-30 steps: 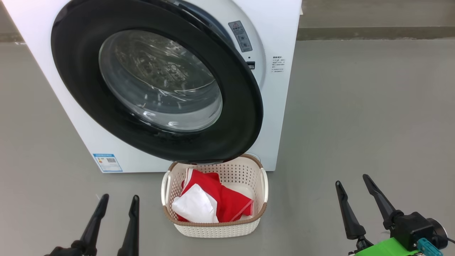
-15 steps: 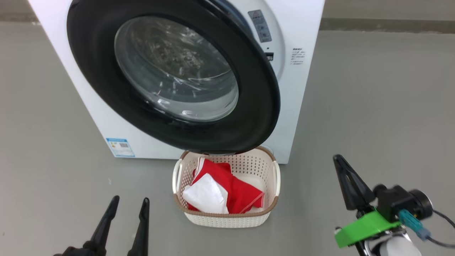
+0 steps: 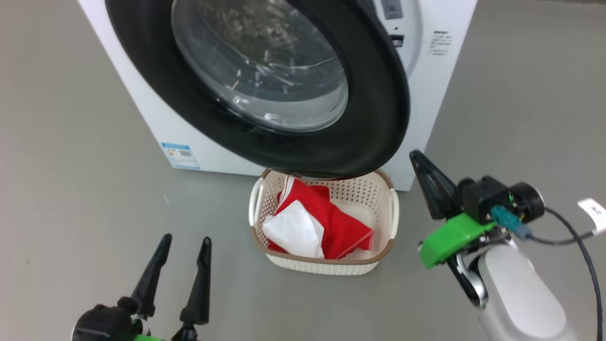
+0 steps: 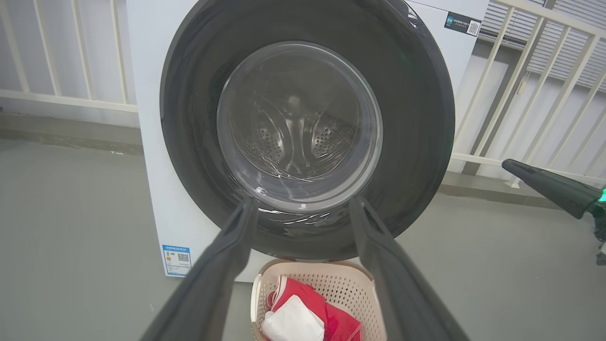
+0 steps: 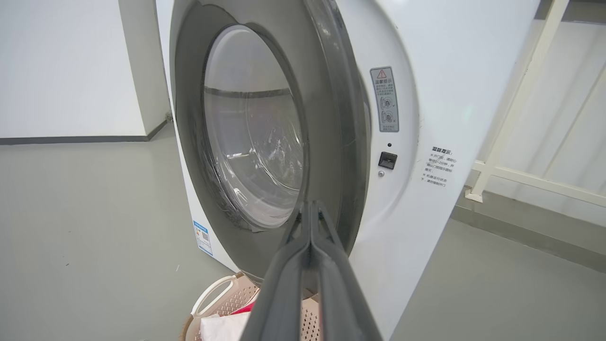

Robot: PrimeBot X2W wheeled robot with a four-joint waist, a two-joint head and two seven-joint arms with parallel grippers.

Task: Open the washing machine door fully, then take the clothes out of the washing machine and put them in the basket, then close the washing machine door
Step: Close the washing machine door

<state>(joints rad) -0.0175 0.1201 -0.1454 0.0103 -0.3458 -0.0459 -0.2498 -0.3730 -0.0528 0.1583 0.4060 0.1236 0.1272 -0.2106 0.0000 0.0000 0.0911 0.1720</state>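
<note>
The washing machine door (image 3: pixel 374 94), a black ring around a clear glass bowl, stands ajar on the white washing machine (image 3: pixel 442 85) and overhangs the basket (image 3: pixel 326 262). The red and white clothes (image 3: pixel 341 227) lie in the basket on the floor. My right gripper (image 3: pixel 416 158) is shut with nothing in it, its tip just right of the door's lower edge. In the right wrist view the right gripper (image 5: pixel 310 204) points at the front of the door's (image 5: pixel 336 118) black ring. My left gripper (image 3: pixel 185 239) is open, left of the basket, facing the door (image 4: pixel 416 118).
Grey floor (image 3: pixel 71 142) spreads around the machine. A white railing (image 4: pixel 521 71) runs behind it and a pale wall (image 5: pixel 61 66) stands beyond. A black cable (image 3: pixel 568 237) trails from my right wrist. A blue label (image 3: pixel 179 155) sits low on the machine's front.
My right gripper has shut and moved left toward the door's lower right edge. The head camera has shifted. The left gripper stays open.
</note>
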